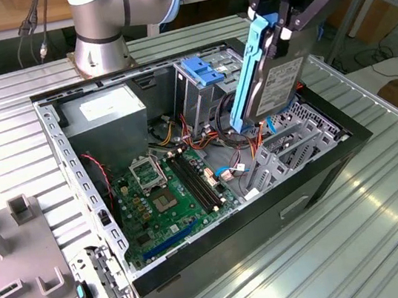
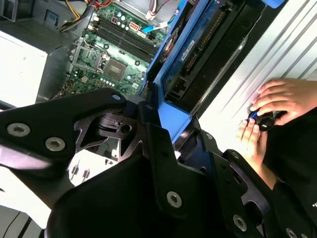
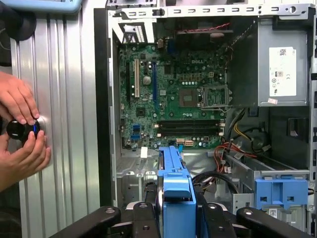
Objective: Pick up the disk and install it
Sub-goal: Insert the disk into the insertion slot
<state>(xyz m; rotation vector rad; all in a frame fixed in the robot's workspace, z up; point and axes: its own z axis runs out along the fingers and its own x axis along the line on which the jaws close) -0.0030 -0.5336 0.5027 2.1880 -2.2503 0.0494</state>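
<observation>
In the exterior view the disk (image 1: pixel 279 81), grey metal with a printed label and blue rails, hangs on edge and tilted above the open computer case (image 1: pixel 355 142), over its metal drive cage (image 1: pixel 297 130) at the exterior view's right. My black gripper (image 1: pixel 279 26) is shut on the disk's upper end. In the first wrist view the disk's blue rail (image 3: pixel 176 196) sits between the fingers (image 3: pixel 141 215), with the case interior beyond. The second wrist view has the disk (image 2: pixel 208 54) reaching out from the gripper (image 2: pixel 166 136).
Inside the case lie a green motherboard (image 1: pixel 168 191), a grey power-supply box (image 1: pixel 108 114), a blue latch plate (image 1: pixel 201 71) and loose cables (image 1: pixel 220 142). A person's hands (image 3: pixel 20 129) hold a black knob on the ribbed metal table (image 1: pixel 392 240) beside the case. Grey fixtures (image 1: pixel 19 251) stand at the exterior view's left.
</observation>
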